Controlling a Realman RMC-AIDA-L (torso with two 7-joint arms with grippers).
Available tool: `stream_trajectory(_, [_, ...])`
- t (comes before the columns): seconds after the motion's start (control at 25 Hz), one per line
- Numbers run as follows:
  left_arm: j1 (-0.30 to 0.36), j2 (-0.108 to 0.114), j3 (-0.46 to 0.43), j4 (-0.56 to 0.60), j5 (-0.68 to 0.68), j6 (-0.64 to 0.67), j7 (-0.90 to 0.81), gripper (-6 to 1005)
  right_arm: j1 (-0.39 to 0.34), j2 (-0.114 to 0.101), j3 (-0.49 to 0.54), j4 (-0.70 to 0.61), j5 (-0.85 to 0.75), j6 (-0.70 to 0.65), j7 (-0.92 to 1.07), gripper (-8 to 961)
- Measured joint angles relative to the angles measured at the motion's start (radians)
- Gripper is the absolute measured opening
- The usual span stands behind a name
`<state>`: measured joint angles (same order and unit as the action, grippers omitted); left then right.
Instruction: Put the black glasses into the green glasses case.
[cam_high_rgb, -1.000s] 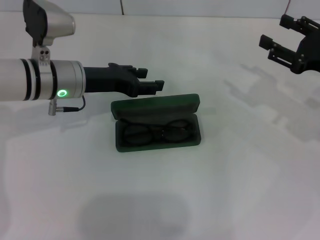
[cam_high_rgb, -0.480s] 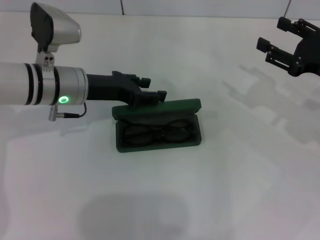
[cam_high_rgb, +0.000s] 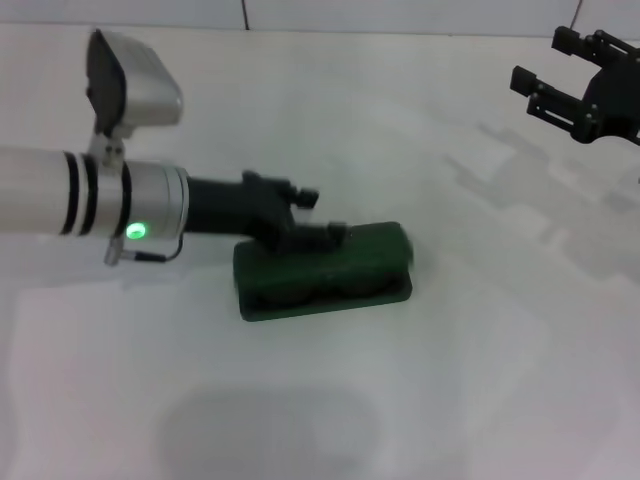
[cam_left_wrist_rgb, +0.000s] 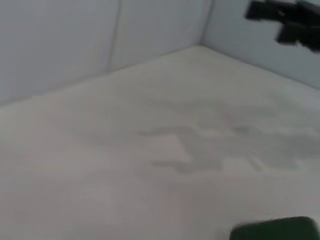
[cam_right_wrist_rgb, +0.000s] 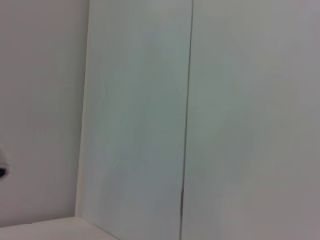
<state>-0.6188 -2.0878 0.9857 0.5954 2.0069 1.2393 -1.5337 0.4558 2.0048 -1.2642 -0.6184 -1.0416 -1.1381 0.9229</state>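
Note:
The green glasses case (cam_high_rgb: 325, 272) lies mid-table with its lid lowered almost flat onto the base; a corner of it shows in the left wrist view (cam_left_wrist_rgb: 277, 230). Only a dark slit remains along its front edge. The black glasses are hidden inside, under the lid. My left gripper (cam_high_rgb: 322, 215) reaches in from the left and rests on the lid's back edge, its fingers apart and holding nothing. My right gripper (cam_high_rgb: 548, 62) hangs open and empty in the air at the far right, well away from the case. It also shows in the left wrist view (cam_left_wrist_rgb: 285, 20).
The white table (cam_high_rgb: 450, 380) carries nothing else in view. White wall panels stand at the back, and the right wrist view shows mostly these.
My left gripper has moved forward and down onto the lid. The lid has swung from upright to nearly shut over the glasses. The right arm has barely moved.

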Motion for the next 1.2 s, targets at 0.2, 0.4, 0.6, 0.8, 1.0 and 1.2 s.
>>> stream_trajectory(0.2, [0.011,-0.003,0.045,-0.002,-0.01,-0.01,0.04,717,0.01,0.005,-0.002,0.0,0.0,0.025,-0.019,710])
stream_trajectory(0.4, [0.048,0.004,0.039,0.009,-0.201,0.057,0.153,718,0.015,0.006,-0.008,-0.005,-0.045,-0.005,-0.021,713])
stream_trajectory(0.6, [0.156,0.04,0.038,0.034,-0.504,0.35,0.346,720,0.048,0.0,-0.016,-0.015,-0.222,-0.241,0.013,715])
stream_trajectory(0.8, [0.267,0.073,0.007,0.09,-0.586,0.593,0.386,721,0.066,0.006,-0.014,-0.01,-0.243,-0.341,0.042,718])
stream_trajectory(1.0, [0.334,0.075,-0.031,0.101,-0.577,0.621,0.436,865,0.156,0.012,-0.052,0.076,-0.291,-0.333,0.062,770])
stream_trajectory(1.2, [0.353,0.065,-0.027,0.104,-0.505,0.649,0.491,894,0.231,0.019,-0.083,0.146,-0.3,-0.31,0.038,845])
